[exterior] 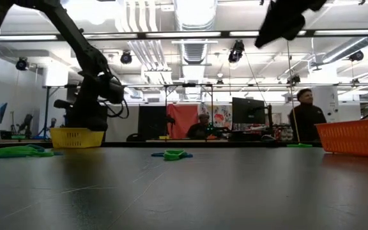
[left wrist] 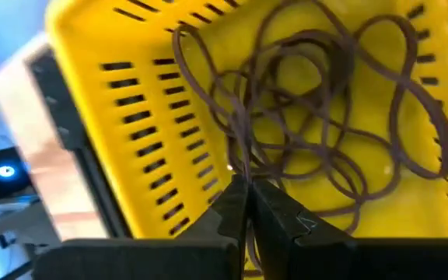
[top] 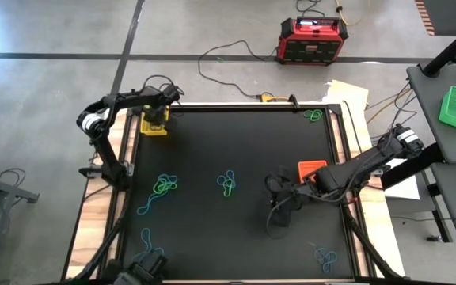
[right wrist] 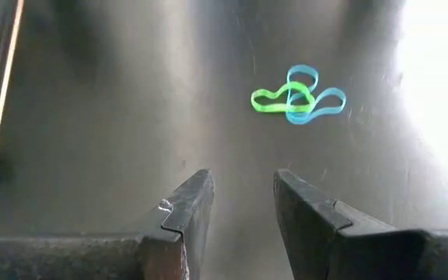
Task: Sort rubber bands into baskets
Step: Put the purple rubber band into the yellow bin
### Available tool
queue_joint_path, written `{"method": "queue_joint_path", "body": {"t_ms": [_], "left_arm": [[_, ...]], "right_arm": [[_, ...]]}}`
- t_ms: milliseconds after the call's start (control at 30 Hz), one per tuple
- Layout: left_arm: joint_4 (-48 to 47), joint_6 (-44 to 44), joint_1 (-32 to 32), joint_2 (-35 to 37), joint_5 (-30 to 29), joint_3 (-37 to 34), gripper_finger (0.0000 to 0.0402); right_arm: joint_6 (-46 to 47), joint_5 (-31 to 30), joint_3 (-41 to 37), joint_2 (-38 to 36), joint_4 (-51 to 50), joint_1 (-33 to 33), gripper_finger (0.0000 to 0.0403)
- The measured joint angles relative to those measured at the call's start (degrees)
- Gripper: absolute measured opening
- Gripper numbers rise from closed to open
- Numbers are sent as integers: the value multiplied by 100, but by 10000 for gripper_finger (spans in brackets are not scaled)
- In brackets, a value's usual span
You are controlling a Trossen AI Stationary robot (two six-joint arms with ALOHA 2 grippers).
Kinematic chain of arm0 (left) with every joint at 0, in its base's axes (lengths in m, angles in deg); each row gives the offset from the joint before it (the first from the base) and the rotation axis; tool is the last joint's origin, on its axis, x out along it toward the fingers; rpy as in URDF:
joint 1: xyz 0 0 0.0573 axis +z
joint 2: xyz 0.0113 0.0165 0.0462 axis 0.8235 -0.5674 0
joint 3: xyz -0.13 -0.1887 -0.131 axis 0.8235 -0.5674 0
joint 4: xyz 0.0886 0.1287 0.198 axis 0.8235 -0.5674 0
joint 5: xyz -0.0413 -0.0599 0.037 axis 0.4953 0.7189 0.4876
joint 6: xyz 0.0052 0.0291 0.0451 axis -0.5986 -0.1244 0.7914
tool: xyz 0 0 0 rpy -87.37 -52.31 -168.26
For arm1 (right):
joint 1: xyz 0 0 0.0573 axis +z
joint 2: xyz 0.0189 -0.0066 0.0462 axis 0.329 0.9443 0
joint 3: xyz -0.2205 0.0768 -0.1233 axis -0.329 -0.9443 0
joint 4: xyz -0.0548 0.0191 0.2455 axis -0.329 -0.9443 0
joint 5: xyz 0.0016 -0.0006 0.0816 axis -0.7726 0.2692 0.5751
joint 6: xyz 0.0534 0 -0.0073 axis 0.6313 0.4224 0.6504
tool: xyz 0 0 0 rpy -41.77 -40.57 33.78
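While the left gripper (left wrist: 245,204) hangs over the yellow basket (top: 154,127) at the table's far left corner, fingers pressed together on dark purple rubber bands (left wrist: 317,117) dangling inside it, the drop-off step looks in hand; next it must let go. Mid-table lies a green and blue clump (right wrist: 297,96). Right of that, the right gripper (right wrist: 241,204) hovers spread and empty beside the orange basket (top: 313,169).

A: Where does the light come from?
B: Ceiling strips, bright in the low view; they glare off the dark desk (right wrist: 411,93).
A: Any blur?
B: The yellow basket (left wrist: 131,140) looks soft up close.
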Motion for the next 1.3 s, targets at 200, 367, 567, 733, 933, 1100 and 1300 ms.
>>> {"method": "queue_joint_path", "body": {"t_ms": [200, 367, 567, 733, 933, 1100, 1300], "left_arm": [[294, 136, -36, 220, -245, 0, 51], [163, 204, -43, 448, -239, -2, 124], [392, 394, -453, 1341, -221, -2, 195], [883, 365, -1081, 2440, -457, -101, 229], [1680, 515, -2376, 3674, -458, -649, 255], [2198, 412, -3982, 4519, -137, -1285, 265], [2849, 193, -5831, 5249, -108, -2036, 264]], "right_arm": [[-569, -123, 301, -3, 5, -38, 132], [-924, -150, 372, -6, -23, -70, 132], [-2312, -514, 361, 24, -362, -290, 132], [-2671, -859, 156, 205, 90, -790, 132], [-3284, -937, -6, 729, 861, -1052, 132], [-3211, -1522, 480, 1573, 409, -920, 132], [-899, -1044, 1923, 2265, -2760, -299, 132]]}}
